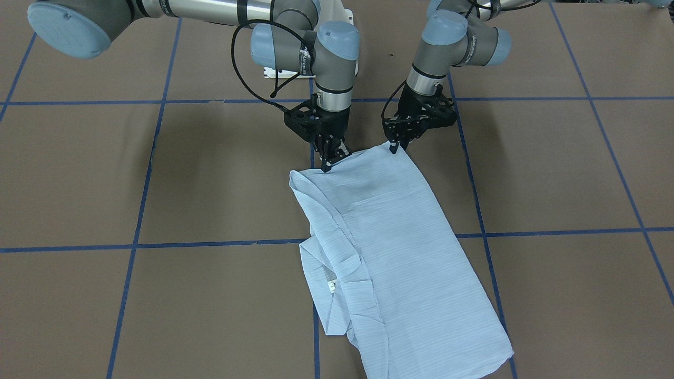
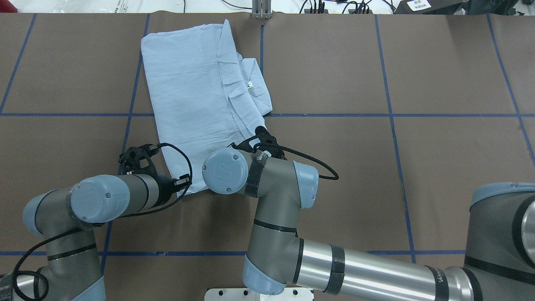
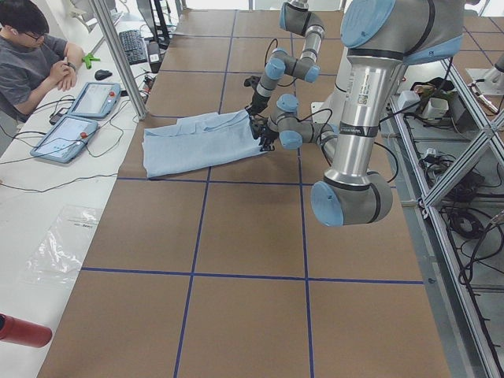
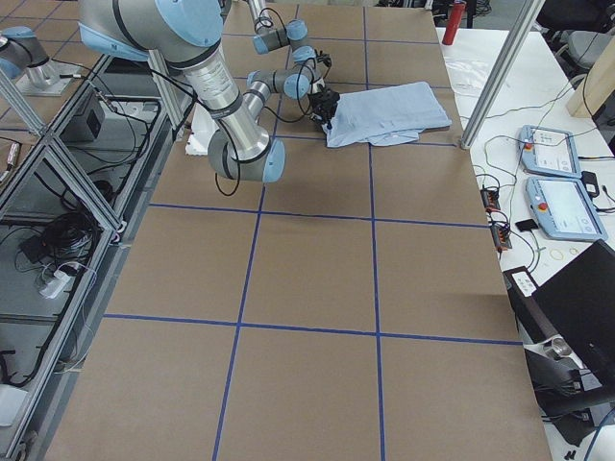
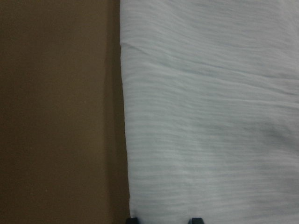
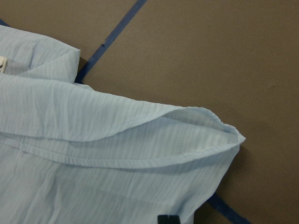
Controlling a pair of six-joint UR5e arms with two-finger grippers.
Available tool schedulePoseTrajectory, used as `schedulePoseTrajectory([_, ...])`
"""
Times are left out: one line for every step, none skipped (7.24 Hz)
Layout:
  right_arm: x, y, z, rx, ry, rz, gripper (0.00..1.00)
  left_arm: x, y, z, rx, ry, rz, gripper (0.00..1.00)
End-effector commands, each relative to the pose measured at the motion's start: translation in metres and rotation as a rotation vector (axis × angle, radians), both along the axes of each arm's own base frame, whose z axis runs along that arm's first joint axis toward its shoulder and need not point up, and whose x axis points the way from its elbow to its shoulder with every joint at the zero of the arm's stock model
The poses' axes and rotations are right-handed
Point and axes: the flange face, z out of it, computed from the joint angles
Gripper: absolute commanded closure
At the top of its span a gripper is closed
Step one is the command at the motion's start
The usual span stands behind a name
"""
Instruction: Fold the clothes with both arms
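Exterior front-facing view: shirt (image 1: 389,252) lies flat on table (image 1: 553,173), long axis running away from robot. Right gripper (image 1: 327,164) pinches one near-hem corner; left gripper (image 1: 393,149), tips spread, meets the other.

Front/overhead cams share shirt (image 1: 389,247); wrist cams close-up.

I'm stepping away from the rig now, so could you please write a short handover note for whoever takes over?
Left end effector: open, tips over one near hem corner of the shirt, not gripping.
Right end effector: shut, seemingly pinching the other near corner.
Shirt: flat on the table, collar end away from the robot.
Done: folded lengthwise into a long strip.
To do: probably fold the hem end toward the collar.
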Motion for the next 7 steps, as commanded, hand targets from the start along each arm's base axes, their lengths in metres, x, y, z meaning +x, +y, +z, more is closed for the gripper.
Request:
schedulePoseTrajectory([0.017,0.006,0.004,0.025,-0.012,-0.021,1.00,-0.013,0.005,-0.028,0.027,0.050,0.007,1.00])
schedulePoseTrajectory([0.046,0.016,0.005,0.050,-0.043,-0.043,1.00,-0.022,0.013,-0.046,0.018,0.090,0.048,1.00])
schedulePoseTrajectory([0.080,0.028,0.013,0.059,-0.072,-0.045,1.00,-0.030,0.017,-0.066,0.022,0.112,0.053,1.00])
schedulePoseTrajectory([0.116,0.047,0.008,0.059,-0.076,-0.056,1.00,-0.042,0.024,-0.090,0.020,0.145,0.051,1.00])
schedulePoseTrajectory([0.154,0.091,-0.014,0.060,-0.070,-0.103,1.00,-0.048,0.046,-0.111,-0.016,0.175,0.066,1.00])
schedulePoseTrajectory([0.178,0.122,-0.030,0.057,-0.078,-0.140,1.00,-0.052,0.082,-0.134,-0.065,0.196,0.105,1.00])
schedulePoseTrajectory([0.188,0.135,-0.038,0.058,-0.089,-0.156,1.00,-0.061,0.114,-0.153,-0.099,0.223,0.143,1.00])
